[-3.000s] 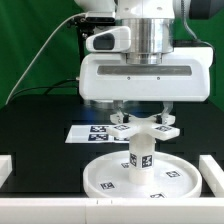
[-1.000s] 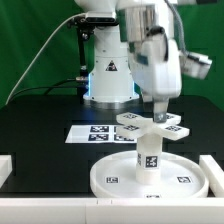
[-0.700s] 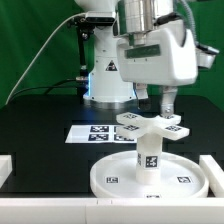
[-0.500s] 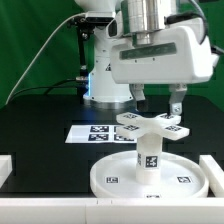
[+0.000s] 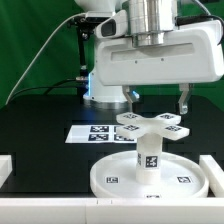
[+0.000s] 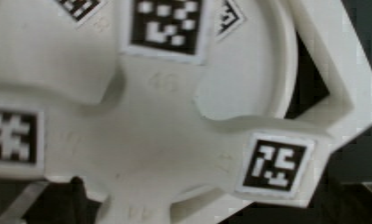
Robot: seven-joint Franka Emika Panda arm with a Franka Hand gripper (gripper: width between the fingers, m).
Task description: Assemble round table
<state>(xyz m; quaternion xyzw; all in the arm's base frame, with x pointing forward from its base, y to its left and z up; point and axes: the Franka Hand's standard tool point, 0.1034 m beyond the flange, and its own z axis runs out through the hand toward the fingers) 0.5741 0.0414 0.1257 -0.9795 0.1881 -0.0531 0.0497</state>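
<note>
The large rimmed round disc lies near the table's front. The short post stands upright at its centre, and the cross-shaped piece sits on top of the post. My gripper hovers just above the cross-shaped piece, open and empty. Its fingers are spread wide and hang clear of the cross arms. In the wrist view the cross-shaped piece with its tags fills the picture. My fingertips show at its bottom corners.
The marker board lies flat behind the disc. White rails stand at the exterior view's left and right and along the front. The arm's base with a blue light stands at the back, before a green backdrop.
My gripper has let go of the cross-shaped piece, risen and turned about its vertical axis, from side-on to broadside. The disc, post and cross-shaped piece have moved a little to the right.
</note>
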